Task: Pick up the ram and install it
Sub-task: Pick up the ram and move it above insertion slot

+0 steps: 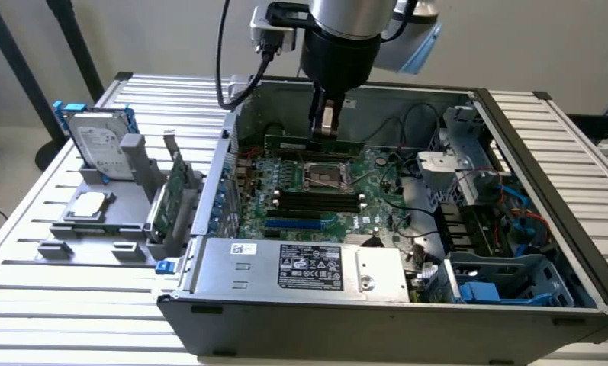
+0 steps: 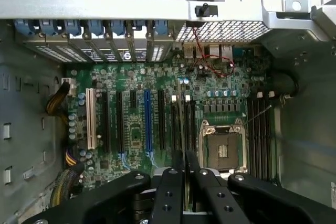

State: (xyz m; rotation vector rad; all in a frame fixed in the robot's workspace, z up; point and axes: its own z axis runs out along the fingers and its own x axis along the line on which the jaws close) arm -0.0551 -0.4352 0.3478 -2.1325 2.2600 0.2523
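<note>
My gripper point(image 1: 327, 128) hangs inside the open computer case point(image 1: 548, 198), shut on the ram point(image 1: 288, 142). The ram is a long thin green strip held level on its edge, above the back part of the motherboard point(image 1: 283, 221). In the wrist view it shows edge-on as a thin line point(image 2: 184, 119) between the two black fingers point(image 2: 172, 192) of the gripper point(image 2: 185, 174). It floats above the board beside the CPU socket point(image 2: 224, 148). The black memory slots point(image 1: 314, 200) lie in front of the CPU socket point(image 1: 324, 174); in the wrist view they point(image 2: 260, 129) run along the socket's left side.
On the exterior view's left, a grey holder point(image 1: 90, 229) carries a hard drive point(image 1: 100, 145), a CPU chip point(image 1: 88, 204) and a green expansion card point(image 1: 166, 202). The power supply point(image 1: 304, 267) fills the case's front. Drive cages and cables point(image 1: 467, 191) crowd the right.
</note>
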